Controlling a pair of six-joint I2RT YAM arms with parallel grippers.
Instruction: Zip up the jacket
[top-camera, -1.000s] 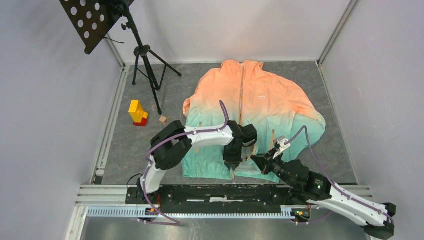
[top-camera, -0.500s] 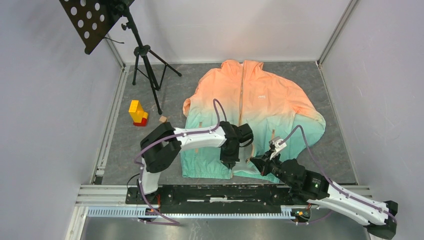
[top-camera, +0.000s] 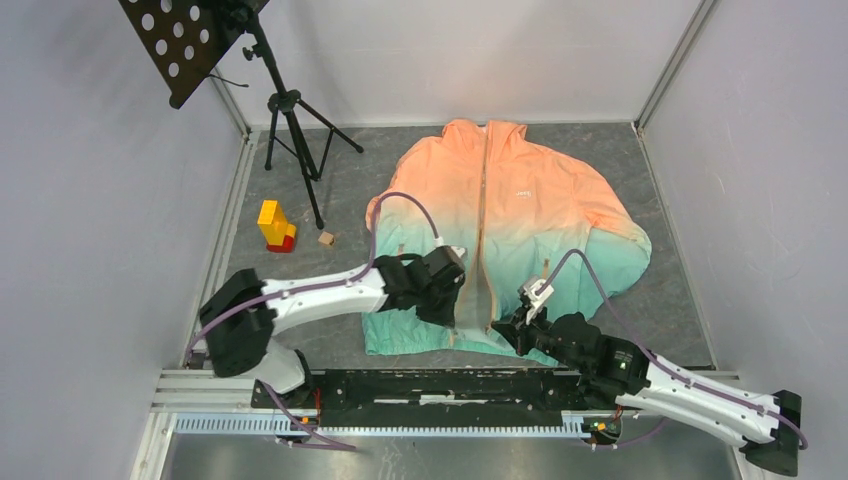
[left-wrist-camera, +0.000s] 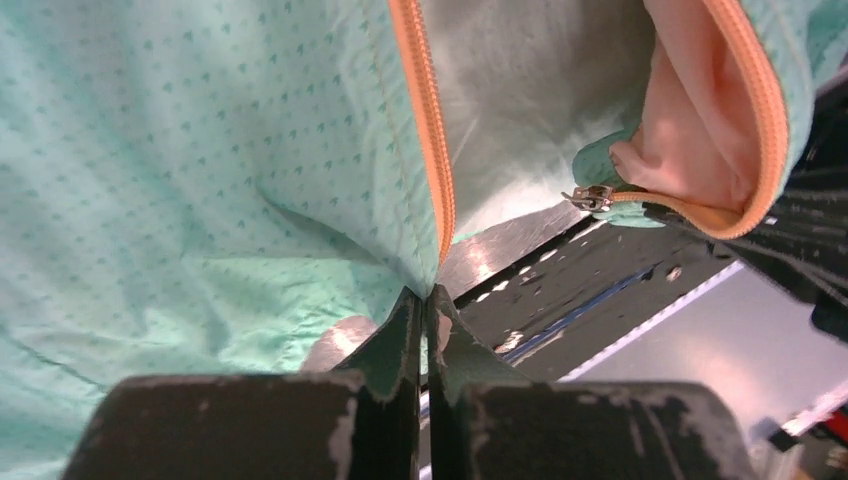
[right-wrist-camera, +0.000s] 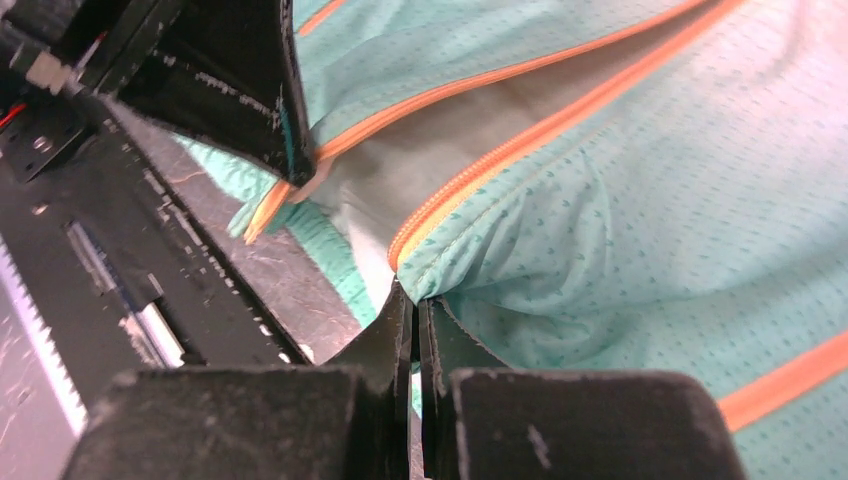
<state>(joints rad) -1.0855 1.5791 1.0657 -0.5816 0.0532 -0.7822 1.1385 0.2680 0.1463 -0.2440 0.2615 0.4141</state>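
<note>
The jacket (top-camera: 520, 215) lay face up on the grey table (top-camera: 670, 300), collar toward the far wall and teal hem at the near edge, just ahead of your two arms. Its tan centre zipper (top-camera: 485, 200) ran down the middle. At the hem the two front panels stood spread apart, with pale lining showing between them.

Your left gripper (left-wrist-camera: 425, 325) was pinched closed on the bottom corner of the panel on its own side, right where the orange zipper tape (left-wrist-camera: 425, 150) ended. In the left wrist view a small metal slider (left-wrist-camera: 592, 197) sat at the low end of the tape on the opposite panel.

Your right gripper (right-wrist-camera: 413, 325) was likewise clamped shut on the hem corner of the other teal panel, at the foot of its zipper tape (right-wrist-camera: 520, 150). From above, the two grippers sat near each other on either side of the gap, both at the jacket's lower edge.

Well off to the left of the jacket stood a black tripod (top-camera: 292, 130) carrying a perforated black panel (top-camera: 185, 40), with a yellow-and-red block (top-camera: 274, 225) and a small wooden cube (top-camera: 326, 239) on the table near its feet.
</note>
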